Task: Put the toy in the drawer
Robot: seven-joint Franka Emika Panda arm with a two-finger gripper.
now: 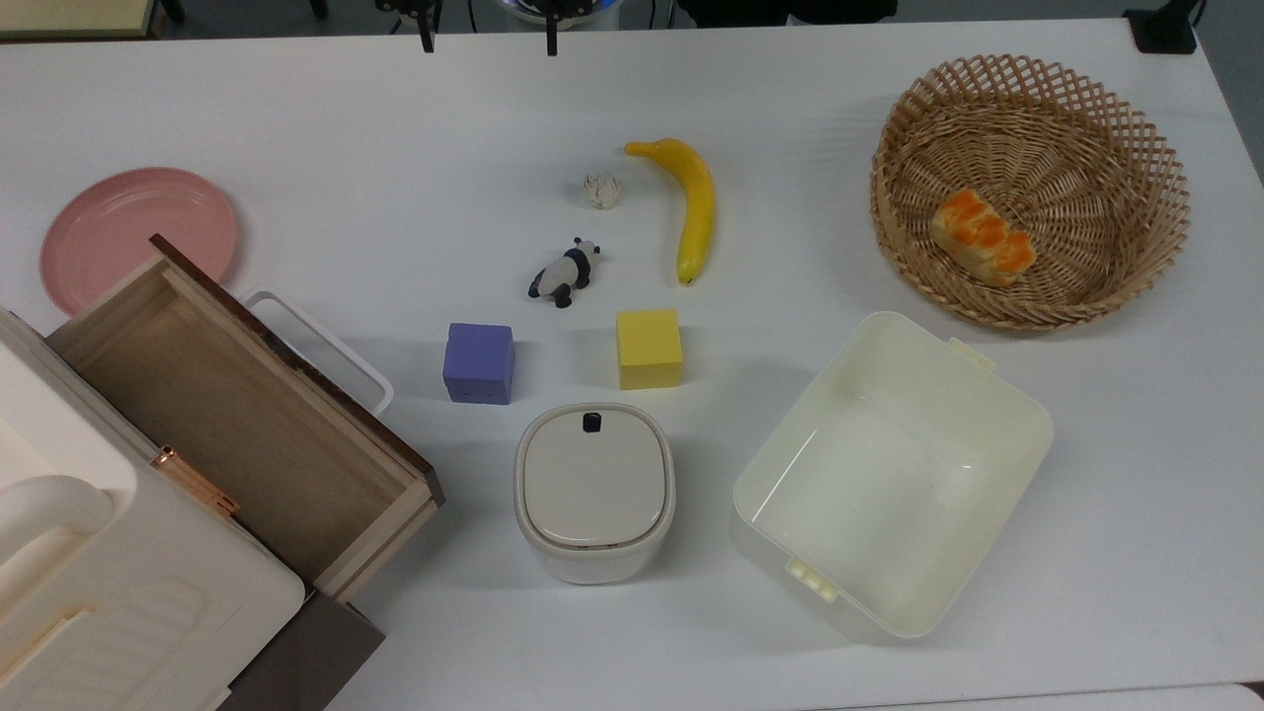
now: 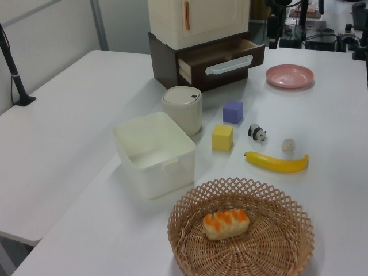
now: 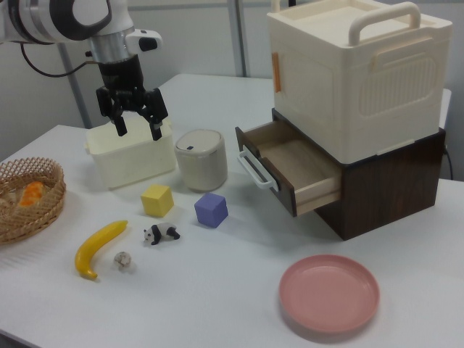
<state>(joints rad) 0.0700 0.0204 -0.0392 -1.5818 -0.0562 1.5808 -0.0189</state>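
Observation:
The toy is a small black-and-white panda standing on the white table between a purple cube and a banana; the left view has the toy and the right view has the toy too. The drawer is pulled open at the top view's lower left, light wood inside, nothing in it. It is also in the left view as the drawer and in the right view as the drawer. My gripper hangs open and empty in the air, well away from the toy; its fingertips poke in at the top view's upper edge, gripper.
A yellow cube, a whitish lump, a lidded round-cornered canister, a cream bin, a wicker basket holding bread and a pink plate lie around. A cream box sits atop the drawer cabinet.

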